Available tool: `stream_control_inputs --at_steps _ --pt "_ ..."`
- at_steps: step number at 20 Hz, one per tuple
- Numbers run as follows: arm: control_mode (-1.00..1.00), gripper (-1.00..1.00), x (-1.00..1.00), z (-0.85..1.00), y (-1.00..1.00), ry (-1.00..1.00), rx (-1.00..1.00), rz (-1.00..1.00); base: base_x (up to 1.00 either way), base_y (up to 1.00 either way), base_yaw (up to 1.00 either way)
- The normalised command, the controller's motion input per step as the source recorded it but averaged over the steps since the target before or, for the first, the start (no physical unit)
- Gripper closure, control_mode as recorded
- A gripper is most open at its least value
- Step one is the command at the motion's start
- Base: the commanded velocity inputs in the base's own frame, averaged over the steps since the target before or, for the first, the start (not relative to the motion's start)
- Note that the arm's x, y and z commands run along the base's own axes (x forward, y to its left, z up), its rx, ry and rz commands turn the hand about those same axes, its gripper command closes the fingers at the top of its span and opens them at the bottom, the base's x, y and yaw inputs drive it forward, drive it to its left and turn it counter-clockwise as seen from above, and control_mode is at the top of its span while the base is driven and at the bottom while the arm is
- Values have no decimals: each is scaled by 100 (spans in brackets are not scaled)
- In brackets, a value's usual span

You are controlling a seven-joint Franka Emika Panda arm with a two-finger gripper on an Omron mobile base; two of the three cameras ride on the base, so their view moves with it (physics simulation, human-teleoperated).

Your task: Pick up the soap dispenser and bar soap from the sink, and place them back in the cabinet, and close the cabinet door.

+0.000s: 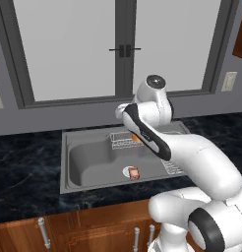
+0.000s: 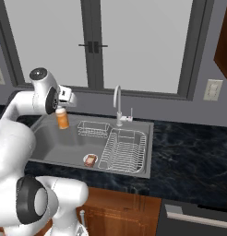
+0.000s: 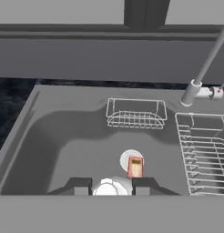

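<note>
Upper left of right base view: gripper [image 2: 61, 107] clamped on white pump neck of small orange plastic soap dispenser [image 2: 62, 119], hanging above grey steel sink [image 2: 138, 173]; light, rigid, slick – neck hold sensible

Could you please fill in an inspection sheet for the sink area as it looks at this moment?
Surface: dark marbled counter around the grey sink.
Job's things: soap dispenser is held above the sink's left part, off the basin floor; bar soap lies on the basin floor by the round white drain. The cabinet's edge shows at upper right; its door cannot be judged.
Clutter: wire dish rack, small wire basket, faucet.
Grippers: gripper is shut on the soap dispenser's white pump top.
Cables: nothing seen.
Surroundings: window behind the sink, wall outlet, wooden base cabinets below.
</note>
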Motion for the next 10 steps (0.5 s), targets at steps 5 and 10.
stream_control_inputs --at_steps 5,10 --pt "-100 100 -34 57 -16 0 0 0 0 0 0" --pt "-100 100 -31 45 -16 0 0 0 0 0 0"
